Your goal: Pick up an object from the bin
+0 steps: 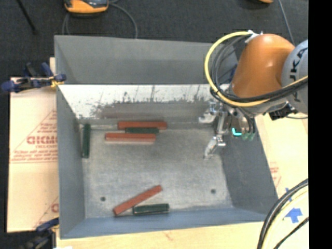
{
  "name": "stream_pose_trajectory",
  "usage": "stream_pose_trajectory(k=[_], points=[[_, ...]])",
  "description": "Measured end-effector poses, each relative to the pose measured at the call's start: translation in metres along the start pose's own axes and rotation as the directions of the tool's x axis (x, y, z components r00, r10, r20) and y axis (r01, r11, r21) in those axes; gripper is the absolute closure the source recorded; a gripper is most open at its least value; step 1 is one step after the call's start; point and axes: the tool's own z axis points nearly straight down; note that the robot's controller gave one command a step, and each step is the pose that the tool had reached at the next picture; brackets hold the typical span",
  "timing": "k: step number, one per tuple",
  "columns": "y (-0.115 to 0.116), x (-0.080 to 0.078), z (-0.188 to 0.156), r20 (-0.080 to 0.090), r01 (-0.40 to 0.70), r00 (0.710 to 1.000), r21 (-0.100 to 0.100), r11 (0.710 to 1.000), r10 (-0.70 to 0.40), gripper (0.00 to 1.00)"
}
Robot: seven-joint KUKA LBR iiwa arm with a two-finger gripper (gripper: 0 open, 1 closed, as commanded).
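Green stick (pixel 85 140) at left wall. Red sticks (pixel 141 124) mid-back are the nearest pick. Gripper (pixel 213 141) at right over bare bin floor (pixel 181 175), opening can't tell. Advice: straddle one stick's narrow side, away from walls.

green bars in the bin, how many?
3 green bars: one by the left wall, one at the back beside a red bar, one at the front by a slanted red bar. None looks hidden.
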Motion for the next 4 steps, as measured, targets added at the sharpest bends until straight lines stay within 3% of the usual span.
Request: stream_pose_trajectory(k=[1,2,3,4], points=[[0.000,-0.002,-0.003,0.007,0.001,1.000,0.001,1.000,-0.001,0.00],[0.030,0.056,0.061,0.009,0.061,0.998,0.001,0.998,-0.061,0.00],[0.043,0.070,0.074,-0.005,0.085,0.996,-0.001,0.996,-0.085,0.00],[0.091,0.082,0.088,0.008,0.113,0.994,0.001,0.994,-0.113,0.00]])
